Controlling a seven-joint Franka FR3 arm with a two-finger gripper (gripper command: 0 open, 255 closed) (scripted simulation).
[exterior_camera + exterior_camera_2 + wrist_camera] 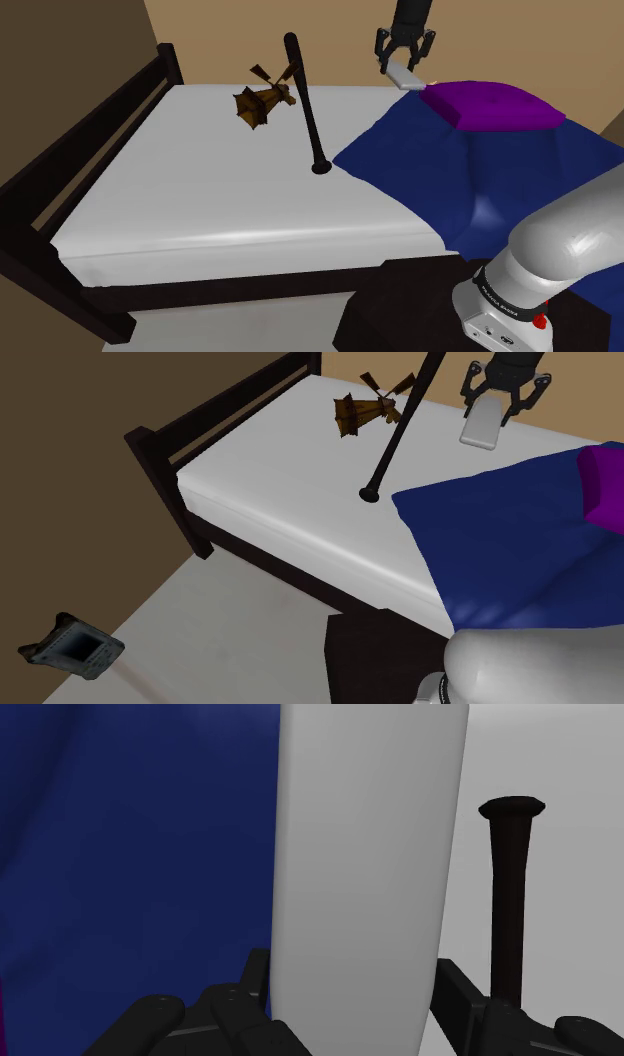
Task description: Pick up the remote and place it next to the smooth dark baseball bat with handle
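My black gripper [403, 66] is shut on a plain grey-white remote [403, 76] and holds it in the air above the far side of the bed, by the purple pillow [490, 104]. The wrist view has the remote [370, 874] clasped between my two fingers [455, 999]. In the second exterior view the remote [482, 422] hangs below the gripper [502, 397]. A slim dark baseball bat [305, 105] lies on the white bed, its knob end [321, 167] toward the near side. The bat [395, 437] is a little way off from the held remote. Its handle [507, 894] shows beside the remote.
A brown windmill-like toy [264, 100] lies on the sheet next to the bat. A dark blue blanket [470, 180] covers the bed's right part. The dark bed frame [90, 150] runs along the shoulder view's left. A small grey device [72, 648] lies on the floor.
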